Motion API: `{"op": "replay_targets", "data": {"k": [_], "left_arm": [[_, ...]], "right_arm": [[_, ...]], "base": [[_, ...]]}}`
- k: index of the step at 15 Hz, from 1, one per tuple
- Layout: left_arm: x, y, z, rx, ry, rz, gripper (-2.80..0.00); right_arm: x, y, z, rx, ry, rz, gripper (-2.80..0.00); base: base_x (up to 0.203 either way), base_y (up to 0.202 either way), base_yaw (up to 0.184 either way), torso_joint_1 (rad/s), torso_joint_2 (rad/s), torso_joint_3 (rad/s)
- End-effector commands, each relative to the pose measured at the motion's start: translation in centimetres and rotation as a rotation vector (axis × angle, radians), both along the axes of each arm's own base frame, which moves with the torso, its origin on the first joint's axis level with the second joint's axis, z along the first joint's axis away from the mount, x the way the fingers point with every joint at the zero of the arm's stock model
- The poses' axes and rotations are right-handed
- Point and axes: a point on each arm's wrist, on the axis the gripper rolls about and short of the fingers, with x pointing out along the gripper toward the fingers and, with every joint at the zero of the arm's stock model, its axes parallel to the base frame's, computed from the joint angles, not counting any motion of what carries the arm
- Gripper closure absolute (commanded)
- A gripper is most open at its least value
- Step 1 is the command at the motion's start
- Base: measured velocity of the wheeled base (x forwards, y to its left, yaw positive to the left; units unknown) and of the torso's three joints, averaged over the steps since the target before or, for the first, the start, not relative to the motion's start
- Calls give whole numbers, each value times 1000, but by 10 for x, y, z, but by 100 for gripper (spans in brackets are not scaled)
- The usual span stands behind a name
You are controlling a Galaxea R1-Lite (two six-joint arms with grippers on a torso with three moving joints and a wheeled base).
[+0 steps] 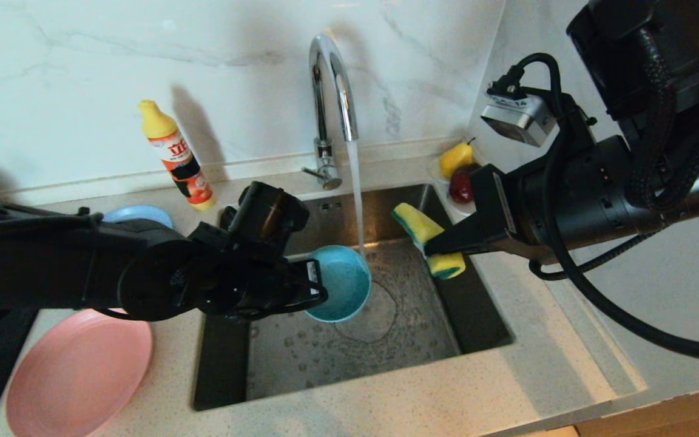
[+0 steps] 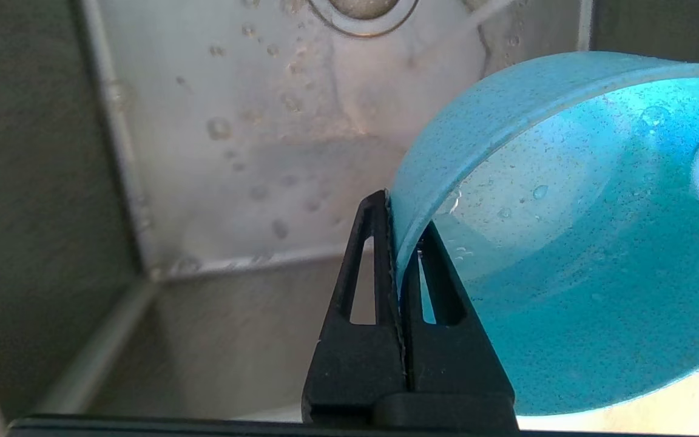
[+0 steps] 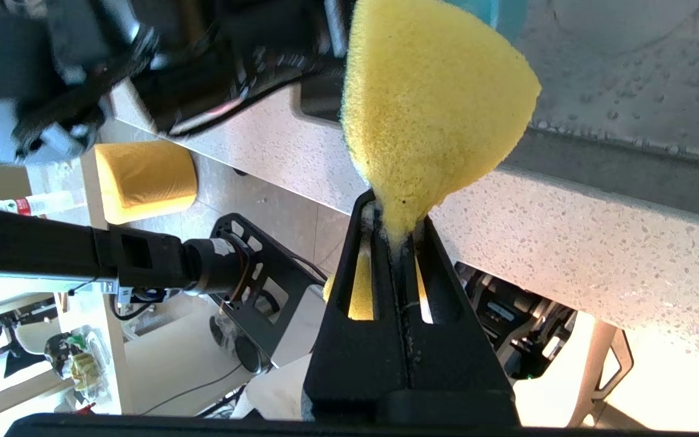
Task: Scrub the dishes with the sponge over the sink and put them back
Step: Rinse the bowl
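Steel sink (image 1: 477, 315), tap (image 1: 331, 91) running. Left gripper (image 1: 319, 285) clamps teal bowl (image 1: 340, 282) by its rim, tilted, mouth facing right. Right gripper (image 1: 431, 247) pinches sponge (image 1: 428, 240) mid-length, long axis running near-far over sink's right edge.

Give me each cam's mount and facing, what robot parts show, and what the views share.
Head: on the robot's head, looking down at the sink; both arms show.
Left wrist: behind the left gripper, facing the sink floor; its fingers pinch the teal bowl rim.
Right wrist: behind the right gripper, clamped on the sponge, facing the counter edge and floor; left arm shows.
Shared: bowl, sponge with head view.
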Motion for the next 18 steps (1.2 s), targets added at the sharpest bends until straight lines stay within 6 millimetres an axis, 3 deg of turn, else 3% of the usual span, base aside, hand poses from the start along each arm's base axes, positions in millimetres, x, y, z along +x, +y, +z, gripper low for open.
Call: {"op": "replay_targets", "data": {"k": [1,9,18], "left_arm": [[18,-4,-11,-2,19,32,0],[47,1,-23,-47,32,130,0],[74,-13,-31,-67,13,142,0]], "right_arm": [[-1,-1,-3,-7,12,-1,0],[-2,-2,-5,-13,22,-1,0],[3,2,-11,-14,25,-1,0]], "base": [[0,0,0,0,0,0],[0,0,0,0,0,0],[0,0,0,0,0,0]]}}
